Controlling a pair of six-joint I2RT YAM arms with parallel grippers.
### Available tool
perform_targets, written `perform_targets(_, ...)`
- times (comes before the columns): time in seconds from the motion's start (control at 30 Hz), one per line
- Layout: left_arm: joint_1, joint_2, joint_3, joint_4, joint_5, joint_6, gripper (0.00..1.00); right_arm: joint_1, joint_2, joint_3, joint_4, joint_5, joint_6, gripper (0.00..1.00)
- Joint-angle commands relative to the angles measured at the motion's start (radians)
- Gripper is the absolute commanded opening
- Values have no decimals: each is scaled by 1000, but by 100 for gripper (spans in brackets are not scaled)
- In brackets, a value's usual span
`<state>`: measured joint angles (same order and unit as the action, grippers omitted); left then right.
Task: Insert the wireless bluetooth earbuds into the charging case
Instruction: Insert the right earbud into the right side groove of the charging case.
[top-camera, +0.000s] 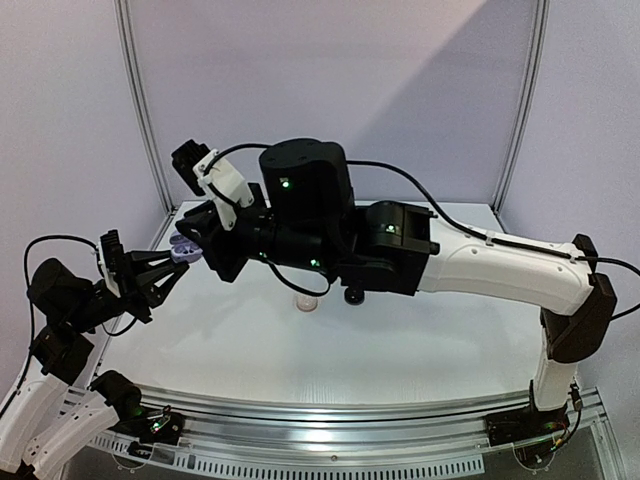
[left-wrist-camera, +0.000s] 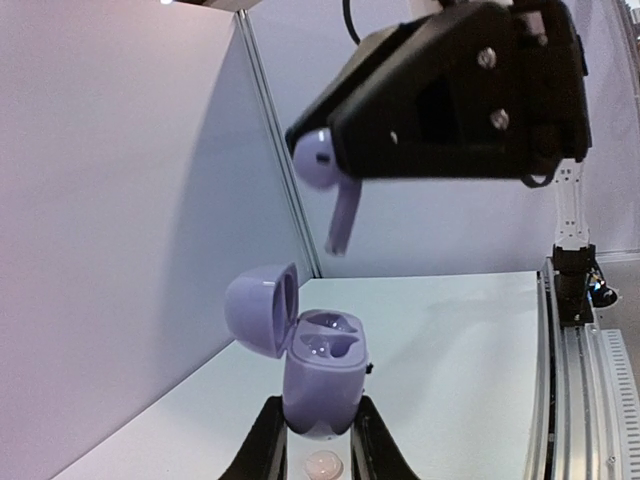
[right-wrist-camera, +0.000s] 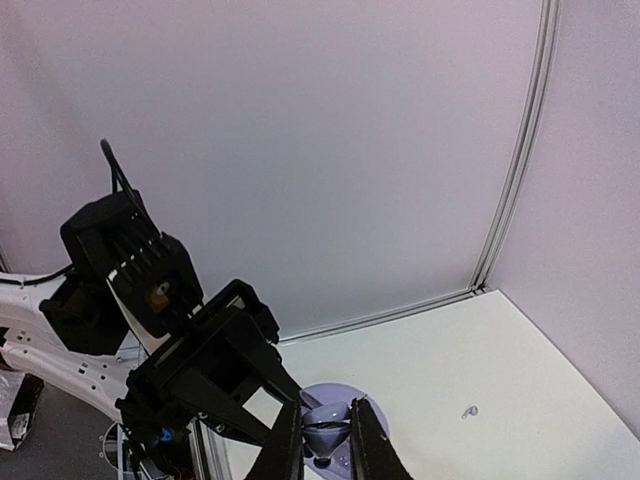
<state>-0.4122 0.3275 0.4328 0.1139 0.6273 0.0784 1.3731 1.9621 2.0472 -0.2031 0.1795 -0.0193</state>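
My left gripper (left-wrist-camera: 318, 440) is shut on the lower body of a lavender charging case (left-wrist-camera: 322, 385) and holds it upright above the table. Its lid (left-wrist-camera: 262, 310) is hinged open and both sockets look empty. My right gripper (right-wrist-camera: 327, 435) is shut on a lavender earbud (left-wrist-camera: 325, 170), whose stem hangs down. The earbud is held apart from the case, above its open top. In the right wrist view the earbud (right-wrist-camera: 326, 426) sits between the fingers with the case (right-wrist-camera: 336, 391) below. In the top view both grippers meet at the back left, around the case (top-camera: 183, 247).
A small pale round object (top-camera: 306, 302) lies on the white table (top-camera: 400, 340) near the middle, and shows under the case in the left wrist view (left-wrist-camera: 324, 465). A small dark piece (top-camera: 355, 296) lies beside it. A tiny pale speck (right-wrist-camera: 467, 411) lies on the table. Walls stand behind and to the left.
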Motion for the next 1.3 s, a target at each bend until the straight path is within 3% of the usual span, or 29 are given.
perform_targets(0.0, -10, -3, -6, -5, -4, 4, 0, -13, -54, -15, 42, 10, 15, 0)
perform_targets(0.27, -10, -31, -26, 35, -73, 11, 0, -14, -56, -13, 26, 75, 78, 0)
perform_targets(0.4, -10, -86, -75, 125, -149, 25, 0, -14, -50, -20, 51, 173, 205, 0)
perform_targets(0.53, -11, -114, -138, 192, -195, 107, 0, -15, -23, -7, 92, 127, 302, 0)
perform_targets(1.0, -19, -146, -291, 480, -240, 464, 0, -14, 44, -16, 176, 47, 407, 0)
perform_targets(1.27, -23, -126, -275, 490, -270, 441, 0, -17, 100, 13, 194, 34, 421, 0)
